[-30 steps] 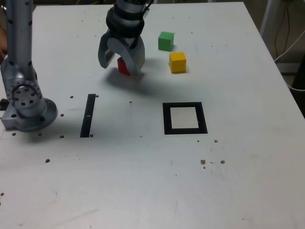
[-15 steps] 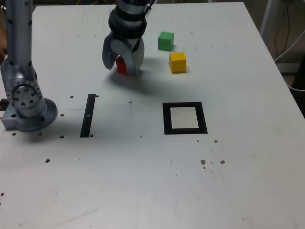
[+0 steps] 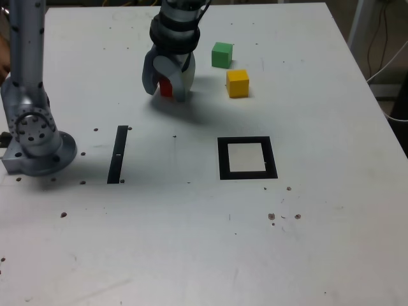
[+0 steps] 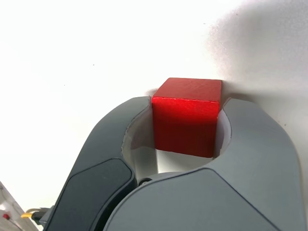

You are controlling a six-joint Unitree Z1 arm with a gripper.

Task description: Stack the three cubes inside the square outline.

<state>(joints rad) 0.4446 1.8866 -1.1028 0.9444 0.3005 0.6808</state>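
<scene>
Black tape forms the square outline (image 3: 224,159) on the white surface (image 3: 159,242), nearest the exterior view's lower edge; a black strip (image 3: 118,155) lies to that view's left. Beyond, the claw (image 4: 189,113) is closed on the red cube (image 4: 186,122), jaws at opposite sides. The yellow cube (image 3: 238,84), then the green cube (image 3: 222,55), stand farther right, apart.

Straight black tape strip (image 3: 118,154), white table (image 3: 153,242)

Our robotics lab or workshop, we'd say
We see a jointed robot arm (image 3: 175,29) based on a plain white counter (image 3: 319,223) marked with black tape (image 3: 118,154), and loose cables (image 3: 387,115) hanging beyond its edge at the exterior view's right.
</scene>
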